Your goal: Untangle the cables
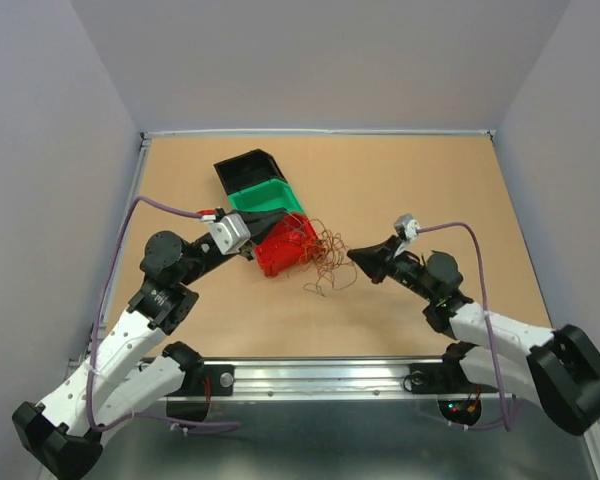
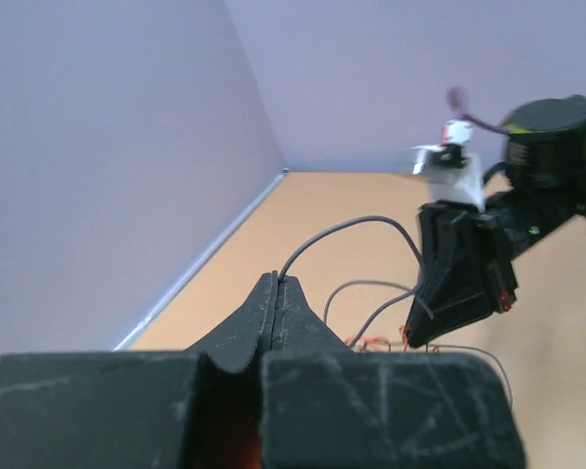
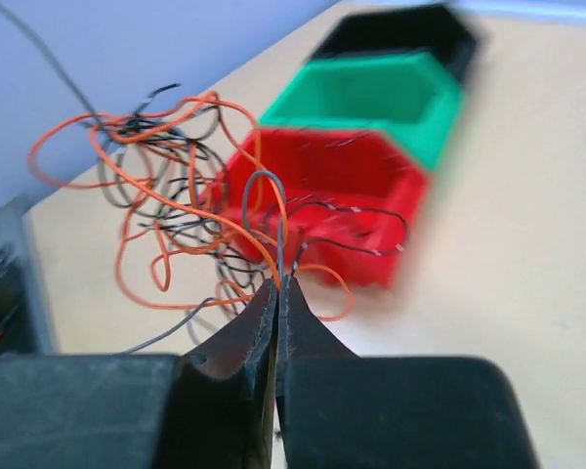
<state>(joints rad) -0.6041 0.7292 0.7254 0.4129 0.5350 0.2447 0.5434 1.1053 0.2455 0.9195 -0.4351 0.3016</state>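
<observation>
The cables [image 1: 325, 256] are a loose tangle of thin orange, black and grey wires held up above the table, just right of the red bin [image 1: 285, 246]. My left gripper [image 1: 272, 226] is over the red bin's back edge, shut on a thin grey wire [image 2: 334, 234] that arcs out of its tips [image 2: 276, 281] toward the right gripper [image 2: 459, 283]. My right gripper [image 1: 353, 256] is at the tangle's right side, shut [image 3: 278, 285] on a grey wire [image 3: 270, 200]. Orange and black loops [image 3: 166, 195] hang in front of it.
Three bins stand in a diagonal row: black [image 1: 245, 168], green [image 1: 270, 196], and red nearest the tangle; they also show in the right wrist view, red [image 3: 342, 195] and green [image 3: 381, 98]. Walls enclose the table's left, back and right sides.
</observation>
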